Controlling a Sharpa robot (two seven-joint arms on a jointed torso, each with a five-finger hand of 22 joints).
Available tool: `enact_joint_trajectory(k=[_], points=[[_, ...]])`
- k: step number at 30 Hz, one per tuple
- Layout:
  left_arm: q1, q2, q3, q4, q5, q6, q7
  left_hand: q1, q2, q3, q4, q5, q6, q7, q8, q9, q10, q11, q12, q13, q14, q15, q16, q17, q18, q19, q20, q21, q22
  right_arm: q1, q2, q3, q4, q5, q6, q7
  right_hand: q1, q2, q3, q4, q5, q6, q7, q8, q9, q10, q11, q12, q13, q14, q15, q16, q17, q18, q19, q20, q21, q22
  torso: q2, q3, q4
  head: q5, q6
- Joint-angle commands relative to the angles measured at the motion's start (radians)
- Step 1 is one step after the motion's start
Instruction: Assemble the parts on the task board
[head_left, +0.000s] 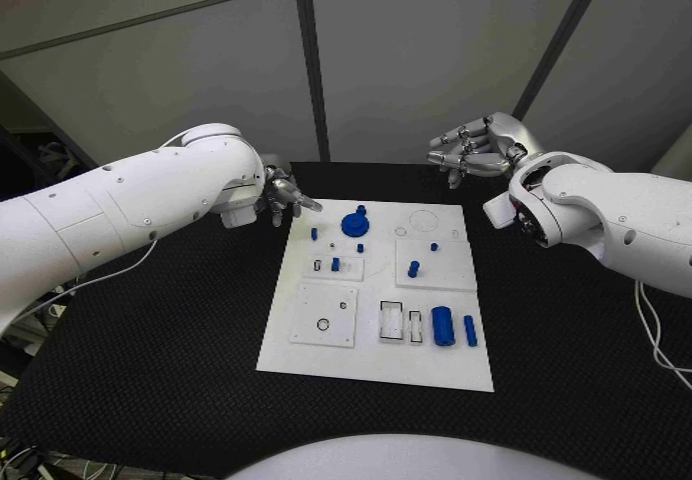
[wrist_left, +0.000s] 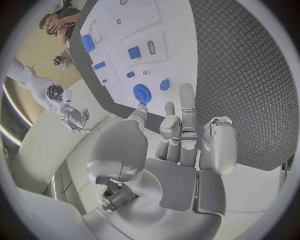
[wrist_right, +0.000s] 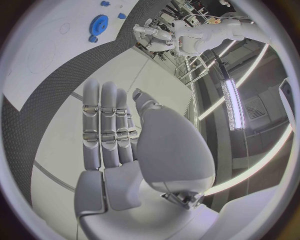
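Black table, textured like woven mesh in the head view and like diamond tread plate in the left wrist view, backed by pale grey wall panels with dark seams. White task board, flat, smooth and rectangular, lying at the middle of that surface with its long side running away from the robot. On its far end, a blue toothed gear with a raised hub, seen again as a round cogged disc from the left wrist and the right wrist. Near the middle, small blue pegs standing on raised white square plates. At the near right, a fat blue cylinder lying just beside a thin blue rod, next to two narrow rectangular slots. At the near left, a square plate with a small dark ring. Left hand, silver metal with jointed segments, hovering off the board's far left corner, fingers apart and holding nothing. Right hand, same polished silver, raised beyond the board's far right corner, fingers straight side by side, holding nothing.
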Motion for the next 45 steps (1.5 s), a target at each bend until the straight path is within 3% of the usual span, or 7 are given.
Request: enact_joint_trajectory(k=[1, 8, 9, 10, 11, 12, 45], points=[[0.003, 0.014, 0.0, -0.027, -0.028, 0.065, 0.005, 0.007, 0.009, -0.02, 0.012, -0.007, -0.001, -0.007, 0.006, 0.001, 0.009, 0.0, 0.008, 0.004, 0.001, -0.009, 0.017, 0.021, -0.011, 0.012, -0.003, 0.008, 0.045, 0.002, 0.002, 0.0, 0.001, 0.001, 0.009, 0.003, -0.007, -0.001, -0.001, 0.006, 0.003, -0.006, 0.0, -0.005, -0.001, -0.008, -0.002, -0.003, 0.001, -0.005, -0.001, -0.003, 0.001, 0.01, -0.007, 0.0, -0.004, -0.001, 0.001, 0.0007, -0.0001, 0.0, -0.001], [-0.002, 0.05, -0.013, -0.08, -0.034, 0.069, 0.006, 0.042, 0.028, -0.088, 0.054, -0.008, 0.005, -0.016, 0.024, -0.002, 0.029, -0.01, 0.029, 0.018, 0.028, -0.021, 0.267, 0.2, -0.016, 0.024, -0.014, 0.026, 0.073, 0.002, 0.004, 0.0, 0.003, 0.001, 0.01, 0.003, -0.007, -0.001, -0.001, 0.007, 0.004, -0.007, 0.0, -0.005, -0.001, -0.008, -0.002, -0.003, 0.001, -0.005, -0.001, -0.004, 0.001, 0.01, -0.008, 0.0, -0.004, -0.001, 0.002, -0.0001, -0.002, 0.002, -0.003], [-0.004, 0.051, -0.014, -0.08, -0.035, 0.067, 0.006, 0.049, 0.03, -0.099, 0.061, -0.008, 0.004, -0.016, 0.026, -0.003, 0.029, -0.016, 0.029, 0.017, 0.051, -0.028, 0.483, 0.32, -0.017, 0.024, -0.015, 0.025, 0.074, 0.002, 0.005, 0.0, 0.004, 0.001, 0.01, 0.002, -0.007, 0.0, -0.001, 0.007, 0.005, -0.007, 0.0, -0.005, -0.001, -0.008, -0.002, -0.003, 0.002, -0.005, -0.001, -0.004, 0.001, 0.01, -0.008, 0.0, -0.004, -0.001, 0.002, 0.0001, -0.0024, 0.002, -0.003], [-0.005, 0.053, -0.014, -0.082, -0.035, 0.065, 0.007, 0.058, 0.034, -0.114, 0.07, -0.008, 0.003, -0.016, 0.028, -0.004, 0.028, -0.035, 0.029, 0.015, 0.119, -0.046, 1.108, 0.655, -0.02, 0.024, -0.019, 0.025, 0.074, 0.002, 0.006, 0.0, 0.004, 0.001, 0.01, 0.002, -0.007, 0.0, -0.001, 0.007, 0.006, -0.007, 0.0, -0.004, -0.001, -0.009, -0.002, -0.004, 0.002, -0.005, 0.0, -0.004, 0.002, 0.01, -0.008, 0.0, -0.004, -0.001, 0.003, -0.0003, -0.0035, 0.002, -0.001], [-0.005, 0.054, -0.015, -0.083, -0.035, 0.064, 0.007, 0.068, 0.039, -0.127, 0.078, -0.007, 0.002, -0.031, 0.03, -0.004, 0.029, -0.035, 0.029, 0.014, 0.126, -0.032, 1.267, 0.739, -0.018, 0.024, -0.028, 0.025, 0.075, 0.002, 0.006, 0.0, 0.004, 0.001, 0.01, 0.002, -0.007, 0.0, -0.001, 0.007, 0.006, -0.007, 0.0, -0.004, -0.001, -0.009, -0.002, -0.004, 0.002, -0.005, 0.0, -0.004, 0.002, 0.01, -0.008, 0.0, -0.004, -0.001, 0.003, -0.0002, -0.0031, 0.001, -0.001], [-0.006, 0.056, -0.015, -0.086, -0.035, 0.063, 0.007, 0.074, 0.042, -0.138, 0.084, -0.007, 0.001, -0.026, 0.031, -0.005, 0.028, -0.025, 0.029, 0.013, 0.129, -0.032, 1.3, 0.757, -0.016, 0.024, -0.036, 0.025, 0.077, 0.002, 0.007, 0.0, 0.005, 0.001, 0.01, 0.003, -0.007, 0.0, -0.001, 0.007, 0.006, -0.007, 0.0, -0.004, -0.001, -0.009, -0.002, -0.004, 0.002, -0.005, 0.0, -0.004, 0.002, 0.01, -0.008, 0.0, -0.004, -0.001, 0.003, -0.0004, -0.0033, 0.001, -0.001], [-0.033, 0.09, -0.023, -0.115, -0.012, 0.064, 0.011, 0.149, 0.074, -0.17, 0.081, -0.001, -0.001, -0.022, 0.036, -0.013, 0.029, -0.018, 0.033, 0.01, 0.129, -0.032, 1.3, 0.757, -0.02, 0.031, -0.026, 0.034, 0.095, 0.002, 0.015, 0.0, 0.006, 0.001, 0.012, 0.0, -0.006, 0.002, -0.001, 0.009, 0.013, -0.007, 0.0, -0.004, 0.0, -0.009, -0.002, -0.004, 0.004, -0.005, 0.0, -0.006, 0.003, 0.011, -0.01, 0.0, -0.004, 0.0, 0.002, -0.0004, -0.0024, 0.001, -0.01]])
